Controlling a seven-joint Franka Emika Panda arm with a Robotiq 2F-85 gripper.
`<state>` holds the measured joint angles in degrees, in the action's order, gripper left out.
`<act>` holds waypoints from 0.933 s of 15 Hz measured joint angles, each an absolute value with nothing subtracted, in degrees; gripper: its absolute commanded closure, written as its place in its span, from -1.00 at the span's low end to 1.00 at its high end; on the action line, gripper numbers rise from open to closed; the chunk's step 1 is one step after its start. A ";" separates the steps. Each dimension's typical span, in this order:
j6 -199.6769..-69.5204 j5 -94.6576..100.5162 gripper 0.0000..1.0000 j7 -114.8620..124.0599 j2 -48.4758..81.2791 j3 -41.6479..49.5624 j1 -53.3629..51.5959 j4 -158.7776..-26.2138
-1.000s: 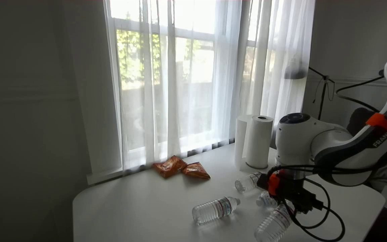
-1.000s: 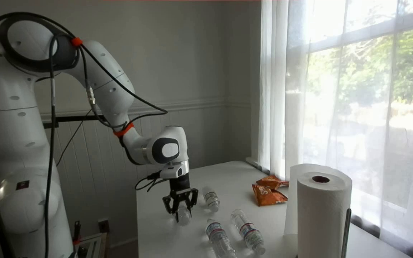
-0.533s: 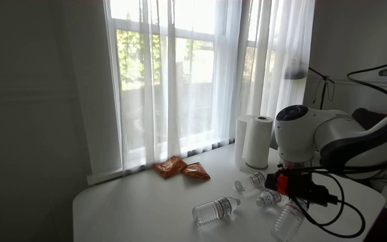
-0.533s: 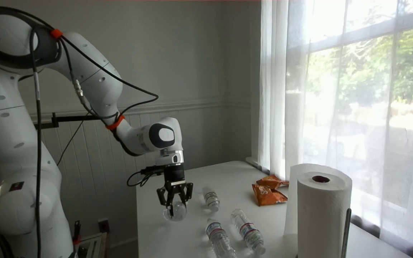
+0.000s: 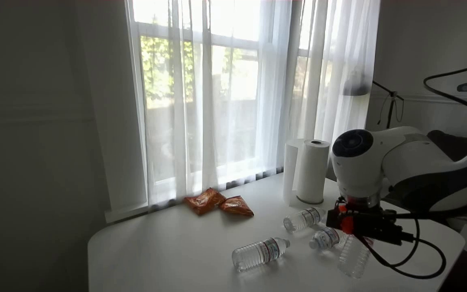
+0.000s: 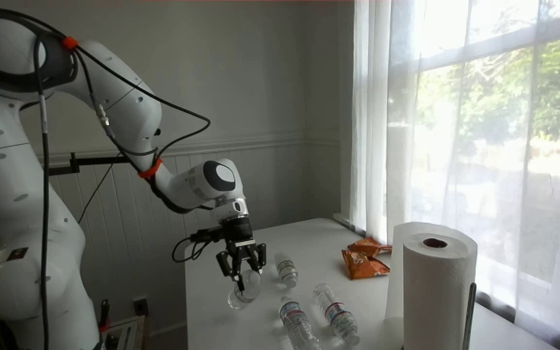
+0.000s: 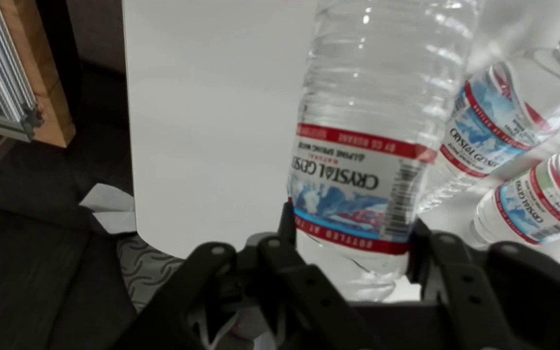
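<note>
My gripper [image 7: 353, 233] is shut on a clear plastic water bottle [image 7: 358, 165] with a red, white and blue label. The fingers press both sides near the label's lower band. The bottle points away from the palm, its ribbed end outward. In both exterior views the held bottle [image 6: 244, 294] [image 5: 354, 257] hangs tilted below the gripper [image 6: 251, 278]; whether it touches the table I cannot tell. Several similar bottles lie beside it: a bottle [image 5: 261, 253] farther off, a bottle [image 5: 324, 238] close by, and a bottle [image 5: 303, 220] behind.
The white table [image 5: 156, 259] stands by a curtained window [image 5: 205, 101]. Two orange snack bags [image 5: 205, 200] [image 5: 236, 206] lie near the sill. A paper towel roll [image 6: 438, 291] stands upright on the table. A loose cable [image 5: 420, 259] hangs by the wrist.
The arm has drawn back towards its base, carrying the held bottle with it. The wrist and bottle have tilted. The other bottles, bags and roll have not moved.
</note>
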<state>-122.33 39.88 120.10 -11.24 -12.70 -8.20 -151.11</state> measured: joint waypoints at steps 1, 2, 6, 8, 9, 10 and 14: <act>-121.67 41.80 0.53 121.11 -11.17 -12.84 -8.17 -151.11; -121.10 43.56 0.53 122.10 -11.11 -12.94 -8.17 -151.12; -120.33 50.43 0.53 126.72 -10.36 -13.31 -8.17 -151.17; -119.02 53.70 0.53 128.60 -9.49 -13.60 -8.31 -151.17; -118.38 55.00 0.03 129.23 -8.91 -13.67 -8.43 -151.18; -118.39 55.12 0.03 129.19 -8.36 -13.60 -8.47 -151.19; -118.44 55.09 0.53 128.98 -7.64 -13.43 -8.47 -151.19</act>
<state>-118.44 55.09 128.98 -7.64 -13.43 -8.47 -151.19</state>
